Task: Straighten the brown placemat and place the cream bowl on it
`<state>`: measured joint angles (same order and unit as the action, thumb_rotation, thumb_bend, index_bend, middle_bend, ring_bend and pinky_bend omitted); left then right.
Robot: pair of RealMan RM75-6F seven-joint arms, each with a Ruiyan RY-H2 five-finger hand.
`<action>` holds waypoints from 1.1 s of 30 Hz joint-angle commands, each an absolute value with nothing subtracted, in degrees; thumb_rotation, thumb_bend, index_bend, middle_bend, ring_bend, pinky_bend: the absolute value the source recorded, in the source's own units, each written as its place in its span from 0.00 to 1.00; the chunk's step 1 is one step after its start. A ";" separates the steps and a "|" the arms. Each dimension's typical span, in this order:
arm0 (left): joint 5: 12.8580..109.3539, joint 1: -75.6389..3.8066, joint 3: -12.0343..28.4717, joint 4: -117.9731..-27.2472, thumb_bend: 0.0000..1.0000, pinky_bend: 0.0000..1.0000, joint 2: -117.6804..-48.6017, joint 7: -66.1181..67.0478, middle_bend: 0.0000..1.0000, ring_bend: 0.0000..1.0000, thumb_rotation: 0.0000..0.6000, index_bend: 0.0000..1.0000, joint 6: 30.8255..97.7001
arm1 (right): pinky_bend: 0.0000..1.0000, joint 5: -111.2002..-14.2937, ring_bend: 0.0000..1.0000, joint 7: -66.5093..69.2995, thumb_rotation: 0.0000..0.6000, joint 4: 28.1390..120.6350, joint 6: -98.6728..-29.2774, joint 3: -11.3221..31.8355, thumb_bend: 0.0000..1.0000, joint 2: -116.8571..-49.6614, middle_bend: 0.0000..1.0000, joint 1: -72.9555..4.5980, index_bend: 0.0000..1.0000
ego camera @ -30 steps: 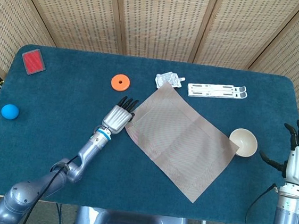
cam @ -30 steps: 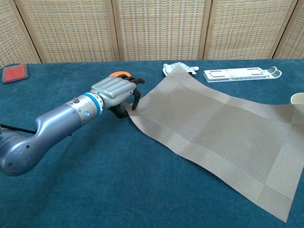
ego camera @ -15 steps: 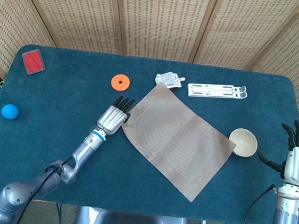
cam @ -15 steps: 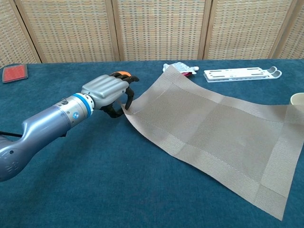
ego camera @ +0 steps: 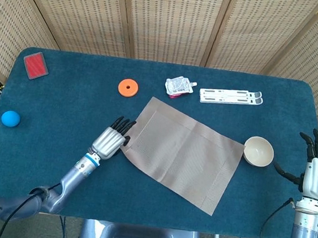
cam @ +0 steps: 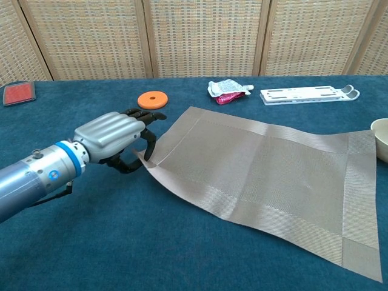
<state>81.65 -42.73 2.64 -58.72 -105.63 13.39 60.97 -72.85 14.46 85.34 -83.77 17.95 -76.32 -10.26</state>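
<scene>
**Left hand at the mat's corner, mat not yet square**

The step in hand is the straightening. The left hand point(cam: 112, 138) pinches the near-left corner of the brown placemat point(ego camera: 183, 151), fingers curled down onto the fabric edge, which lifts slightly off the table point(ego camera: 64, 103) there. In the head view the mat lies slanted, its long edges running down to the right rather than parallel with the table's front edge. To do this well, I judge the hand should swing that corner in a low arc — sliding, not lifting — so the mat pivots flat and does not fold or wrinkle. The grip wants to stay on the corner alone; a higher lift risks the far side dragging towards the cream bowl point(ego camera: 258, 150).

That bowl stands upright on the table, just beside the mat's right corner, possibly touching it — the head view does not settle this. It is well apart from the left hand, across the whole mat. The right hand point(ego camera: 314, 172) hovers at the table's right edge, near the bowl but clear of it, fingers spread and holding nothing; it looks the natural one for placing the bowl.
</scene>
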 commanded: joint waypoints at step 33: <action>92.25 -25.13 -12.32 -89.82 0.49 0.00 -88.61 25.98 0.00 0.00 1.00 0.59 71.80 | 0.00 -77.15 0.00 13.27 1.00 87.81 -84.52 14.53 0.24 -76.65 0.00 -10.01 0.18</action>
